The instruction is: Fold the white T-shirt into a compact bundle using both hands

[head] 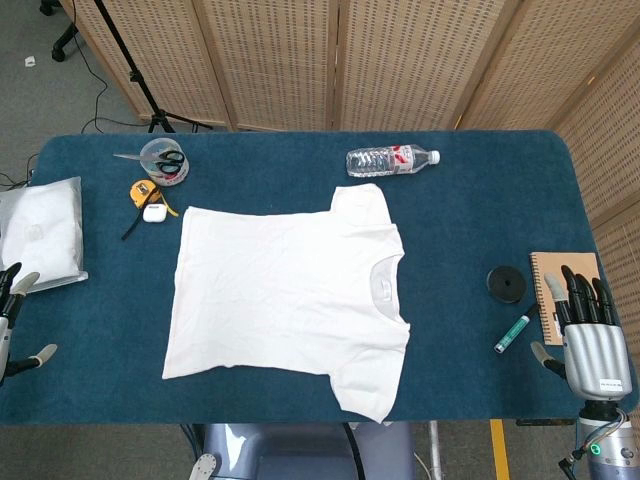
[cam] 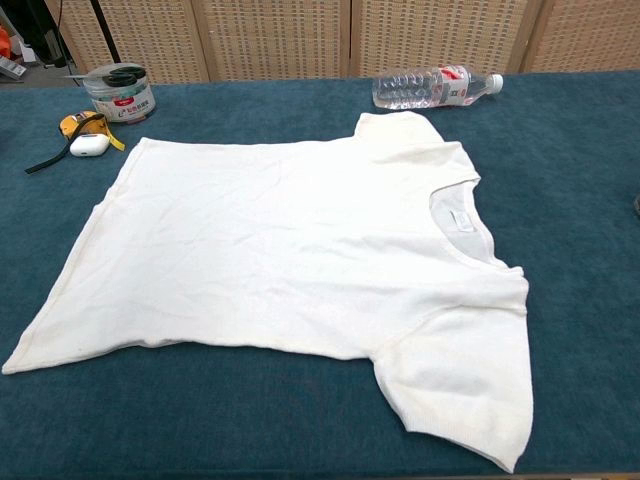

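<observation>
The white T-shirt (head: 285,295) (cam: 290,265) lies spread flat on the blue table (head: 300,175), collar toward the right and hem toward the left, both short sleeves out. My right hand (head: 590,335) hovers at the table's right front edge, fingers apart and holding nothing, well clear of the shirt. Only part of my left hand (head: 15,315) shows at the far left edge, fingers apart, empty, also far from the shirt. Neither hand shows in the chest view.
A water bottle (head: 392,160) (cam: 435,87) lies behind the shirt. A tin with scissors (head: 163,160) (cam: 118,92), a tape measure and white case (head: 153,212) sit back left. A folded white bundle (head: 40,232) lies far left. A black disc (head: 505,283), marker (head: 512,333) and notebook (head: 562,290) sit right.
</observation>
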{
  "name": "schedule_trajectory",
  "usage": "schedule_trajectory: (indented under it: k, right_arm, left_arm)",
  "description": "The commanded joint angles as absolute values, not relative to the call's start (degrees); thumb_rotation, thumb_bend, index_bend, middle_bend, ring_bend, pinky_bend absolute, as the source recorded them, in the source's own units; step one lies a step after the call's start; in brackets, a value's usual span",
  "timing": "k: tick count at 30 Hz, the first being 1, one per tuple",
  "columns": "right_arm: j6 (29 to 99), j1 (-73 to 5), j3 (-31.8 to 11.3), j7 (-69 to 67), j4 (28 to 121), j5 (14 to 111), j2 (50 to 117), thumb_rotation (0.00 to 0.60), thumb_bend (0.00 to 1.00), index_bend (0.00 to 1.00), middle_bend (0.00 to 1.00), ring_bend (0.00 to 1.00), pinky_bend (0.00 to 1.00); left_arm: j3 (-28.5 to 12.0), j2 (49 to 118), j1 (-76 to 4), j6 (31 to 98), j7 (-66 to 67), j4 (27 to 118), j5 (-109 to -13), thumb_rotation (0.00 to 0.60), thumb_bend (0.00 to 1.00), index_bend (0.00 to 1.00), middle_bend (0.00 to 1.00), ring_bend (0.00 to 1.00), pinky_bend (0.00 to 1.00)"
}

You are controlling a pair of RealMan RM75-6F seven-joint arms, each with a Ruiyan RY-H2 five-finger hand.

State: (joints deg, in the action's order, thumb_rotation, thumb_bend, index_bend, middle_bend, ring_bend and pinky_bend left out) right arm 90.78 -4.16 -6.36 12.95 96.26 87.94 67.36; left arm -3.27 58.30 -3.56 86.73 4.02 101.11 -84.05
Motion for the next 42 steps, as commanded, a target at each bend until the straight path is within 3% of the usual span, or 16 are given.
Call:
schedule_trajectory:
  k: [1, 7, 14, 22, 30, 42]
  right_arm:
    - [90.67, -4.17, -6.27, 12.84, 96.23, 88.00, 67.34, 0.600, 0.00, 0.00, 0.00, 0.00, 0.00]
    - [87.02, -5.65, -4.12, 9.95, 95.63, 90.78, 65.78, 0.600, 0.00, 0.00, 0.00, 0.00, 0.00]
    - [82.38, -10.69, 1.83, -4.53, 88.00, 103.83, 63.60, 0.600, 0.00, 0.03, 0.00, 0.00, 0.00]
    - [82.38, -14.03, 6.18, -7.31, 80.59, 113.77, 68.84, 0.600, 0.00, 0.14, 0.00, 0.00, 0.00]
    - [79.09, -16.01, 8.12, -3.62, 77.02, 116.19, 74.25, 0.600, 0.00, 0.18, 0.00, 0.00, 0.00]
    - [80.48, -17.39, 10.69, -3.60, 67.65, 118.98, 82.70, 0.600, 0.00, 0.23, 0.05, 0.00, 0.00]
  left_arm:
    - [-3.31, 58.35, -3.57, 86.73, 4.06, 101.12, -83.96, 0.600, 0.00, 0.00, 0.00, 0.00, 0.00]
    - [-3.81, 58.46, -3.69, 86.79, 4.05, 101.10, -83.30, 0.600, 0.00, 0.00, 0.00, 0.00, 0.00]
    - [-4.37, 59.21, -4.36, 85.69, 5.51, 101.05, -81.75, 0.600, 0.00, 0.00, 0.00, 0.00, 0.00]
    - [-4.78, 60.06, -4.72, 85.15, 7.33, 101.20, -80.19, 0.600, 0.00, 0.00, 0.00, 0.00, 0.00]
    - [-4.94, 60.04, -4.82, 85.05, 7.11, 101.17, -79.86, 0.600, 0.00, 0.00, 0.00, 0.00, 0.00]
    - [-4.86, 60.31, -4.97, 84.49, 7.46, 101.19, -79.22, 0.600, 0.00, 0.00, 0.00, 0.00, 0.00]
